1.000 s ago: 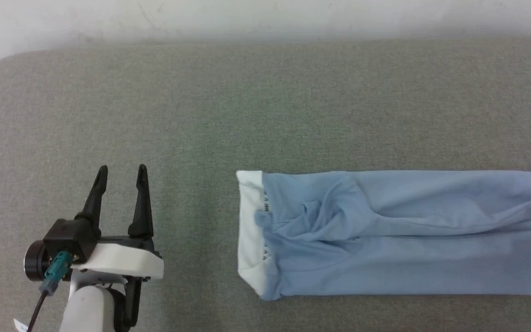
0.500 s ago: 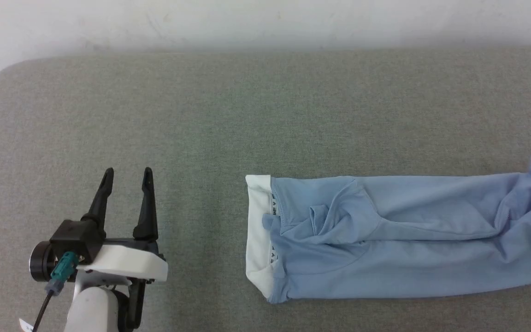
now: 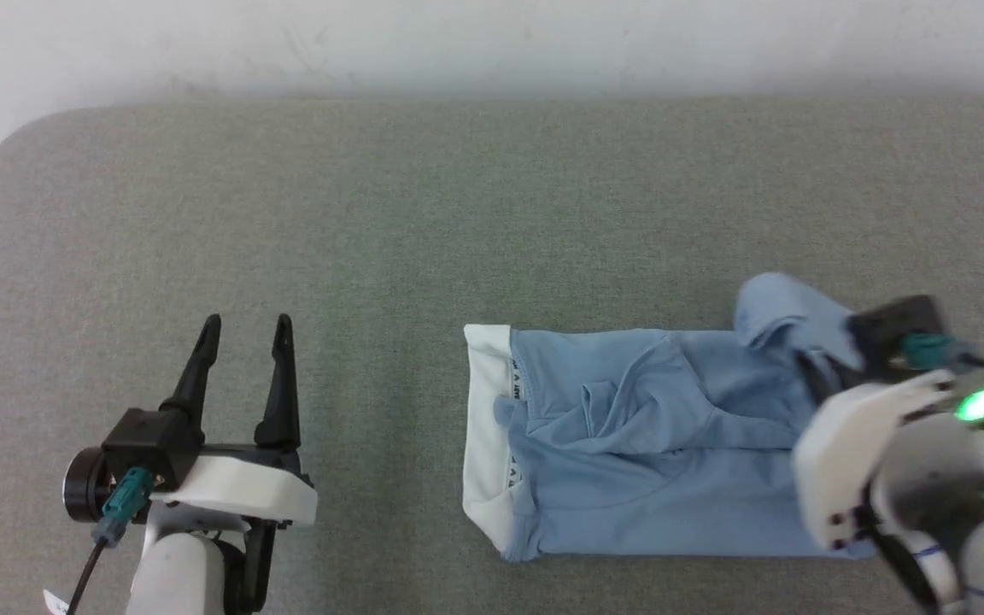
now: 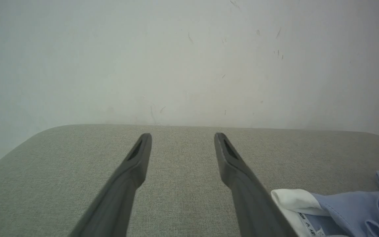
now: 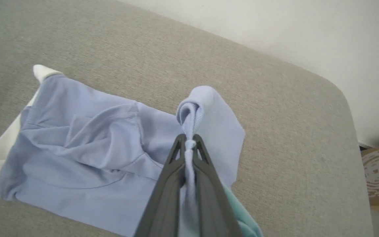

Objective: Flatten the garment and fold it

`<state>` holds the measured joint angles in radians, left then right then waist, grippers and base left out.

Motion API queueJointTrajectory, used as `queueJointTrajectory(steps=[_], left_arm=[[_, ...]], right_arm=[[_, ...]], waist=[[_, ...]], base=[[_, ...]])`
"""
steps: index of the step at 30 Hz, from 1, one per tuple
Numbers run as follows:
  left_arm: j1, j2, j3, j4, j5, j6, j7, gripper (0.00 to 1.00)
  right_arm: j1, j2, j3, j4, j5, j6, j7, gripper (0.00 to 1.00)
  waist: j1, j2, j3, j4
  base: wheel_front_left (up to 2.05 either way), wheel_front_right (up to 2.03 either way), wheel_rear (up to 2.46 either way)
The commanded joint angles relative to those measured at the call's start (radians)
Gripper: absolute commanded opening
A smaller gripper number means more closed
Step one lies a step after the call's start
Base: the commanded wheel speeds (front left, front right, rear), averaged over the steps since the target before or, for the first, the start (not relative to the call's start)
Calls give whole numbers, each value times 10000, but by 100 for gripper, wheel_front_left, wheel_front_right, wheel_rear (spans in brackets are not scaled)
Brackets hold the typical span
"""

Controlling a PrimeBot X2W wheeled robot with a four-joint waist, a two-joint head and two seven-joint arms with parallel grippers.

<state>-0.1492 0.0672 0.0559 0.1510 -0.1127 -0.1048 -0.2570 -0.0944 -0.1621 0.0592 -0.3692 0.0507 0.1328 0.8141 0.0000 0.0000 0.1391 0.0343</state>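
A: Right claw (image 5: 188, 140) status?

B: Clamped tight on a bunched edge of the garment (image 3: 629, 461). That end is up off the table (image 3: 372, 213) and curls back over the body.

A: Rest of the garment?

B: Lying on the table, right of centre, as a narrow strip. White collar (image 3: 483, 427) at its left end, creases just beside it.

A: Left claw (image 3: 248, 323)?

B: Fingers spread, gripping nothing. It sits over the table left of the collar, apart from it.
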Motion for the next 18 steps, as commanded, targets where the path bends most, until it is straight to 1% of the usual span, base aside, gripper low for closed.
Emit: queueJointTrajectory(steps=[1,4,7,13,18], left_arm=[[-1,-30,-29,42,8,-54,-47,100],[-28,-47,-68,57,0,-67,-47,100],[-108,-57,-73,107,-29,-86,-47,100],[-214,-86,-103,137,-50,-103,-47,100],[-287,-107,-111,170,-56,-112,-47,100]], right_arm=[[-268,-43,499,-55,104,-21,-14,0],[-798,67,1534,304,230,-21,-165,0],[-1364,353,2456,1017,292,-21,-442,0],[-2234,886,4202,2958,576,-21,-1103,0],[-2649,1066,5159,4599,897,-21,-1482,0]], waist=[[0,0,30,60],[0,0,78,158],[0,0,137,260],[0,0,290,468],[0,0,404,569]], base=[[0,0,0],[0,0,0],[0,0,0],[0,0,0],[0,0,0]])
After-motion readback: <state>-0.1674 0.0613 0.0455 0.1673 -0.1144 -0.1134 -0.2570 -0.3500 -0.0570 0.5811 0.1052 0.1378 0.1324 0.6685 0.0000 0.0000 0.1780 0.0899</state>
